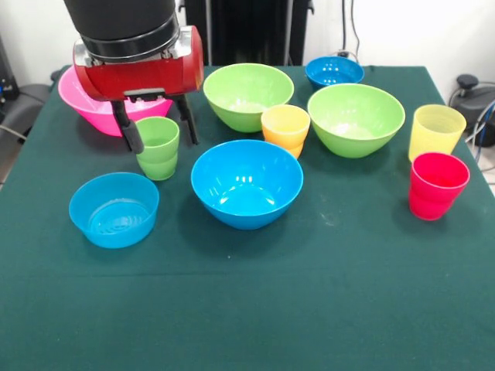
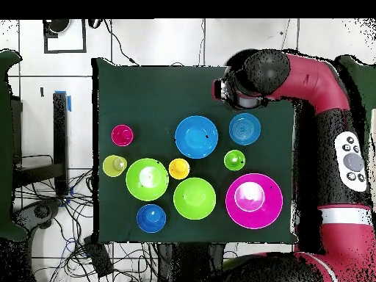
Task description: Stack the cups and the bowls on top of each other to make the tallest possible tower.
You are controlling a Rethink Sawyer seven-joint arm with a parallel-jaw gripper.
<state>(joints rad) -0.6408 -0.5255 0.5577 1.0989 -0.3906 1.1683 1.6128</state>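
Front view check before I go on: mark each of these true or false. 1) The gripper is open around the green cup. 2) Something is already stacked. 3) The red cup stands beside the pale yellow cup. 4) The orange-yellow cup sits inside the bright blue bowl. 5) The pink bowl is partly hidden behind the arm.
1) True: the gripper is open, with a finger either side of the green cup.
2) False: every cup and bowl stands alone on the table.
3) True: the red cup is just in front of the pale yellow cup.
4) False: the orange-yellow cup stands on the cloth behind the bright blue bowl.
5) True: the pink bowl shows only in part.
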